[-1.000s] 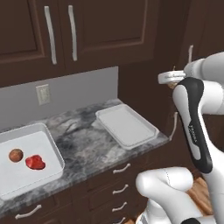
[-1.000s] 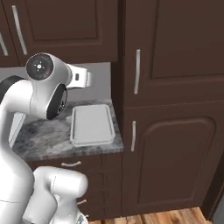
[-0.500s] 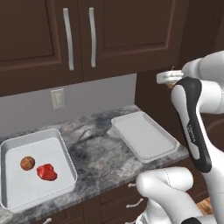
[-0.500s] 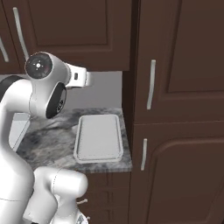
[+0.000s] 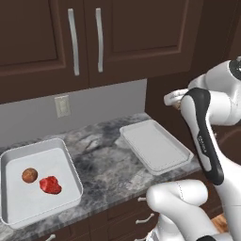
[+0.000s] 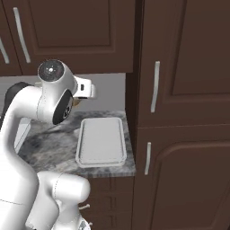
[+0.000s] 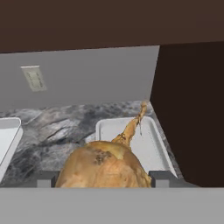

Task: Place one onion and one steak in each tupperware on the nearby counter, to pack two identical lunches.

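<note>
A golden-brown papery onion sits clamped between the end effector fingers, held above the grey-and-white marbled surface, near an empty white rectangular tupperware. Another white tupperware, left of it, holds a small brown onion and a red steak.

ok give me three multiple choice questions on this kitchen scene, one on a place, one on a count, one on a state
1. Where does the steak lie?
A. in the left tupperware
B. in the right tupperware
C. bare on the counter

2. How many food items lie in the left tupperware?
A. none
B. two
C. four

3. What is the claw doing?
A. hanging open and empty
B. holding an onion
C. pressing a drawer shut

Answers:
1. A, the red steak lies beside a brown onion in the left container.
2. B, one onion and one steak.
3. B, the hand view shows an onion between the fingertips.
</note>
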Tool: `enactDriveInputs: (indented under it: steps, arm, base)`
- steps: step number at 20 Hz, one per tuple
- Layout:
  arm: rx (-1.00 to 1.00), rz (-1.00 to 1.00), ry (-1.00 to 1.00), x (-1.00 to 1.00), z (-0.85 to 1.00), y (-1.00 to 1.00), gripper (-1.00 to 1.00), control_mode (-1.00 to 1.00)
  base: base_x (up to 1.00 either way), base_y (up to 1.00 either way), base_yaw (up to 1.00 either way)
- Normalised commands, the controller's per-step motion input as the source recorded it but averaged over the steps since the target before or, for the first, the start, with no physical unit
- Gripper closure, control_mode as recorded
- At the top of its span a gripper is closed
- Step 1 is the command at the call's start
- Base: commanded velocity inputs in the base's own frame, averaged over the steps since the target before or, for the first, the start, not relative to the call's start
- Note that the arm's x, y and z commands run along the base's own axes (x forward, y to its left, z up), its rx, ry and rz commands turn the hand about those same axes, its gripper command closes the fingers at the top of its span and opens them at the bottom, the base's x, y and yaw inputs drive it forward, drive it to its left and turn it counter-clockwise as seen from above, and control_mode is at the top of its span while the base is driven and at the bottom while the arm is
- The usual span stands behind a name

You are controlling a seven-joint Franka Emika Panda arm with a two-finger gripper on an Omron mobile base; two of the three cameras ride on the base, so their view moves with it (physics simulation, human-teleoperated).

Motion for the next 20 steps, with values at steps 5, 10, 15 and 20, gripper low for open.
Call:
enactDriveInputs:
  steps: [5,10,15,20]
  arm:
    - [-0.06,0.0,0.15,0.27,-0.58,0.09,1.0,-1.0]
    - [-0.02,0.0,0.15,0.21,-0.64,0.0,1.0,-1.0]
    - [0.0,0.0,0.17,0.29,-0.56,0.0,1.0,-1.0]
    - [0.0,0.0,0.16,0.29,-0.58,0.0,1.0,-1.0]
  base:
    - [0.0,0.0,0.0]
    - [0.0,0.0,0.0]
    - [0.0,0.0,0.0]
    - [0.0,0.0,0.0]
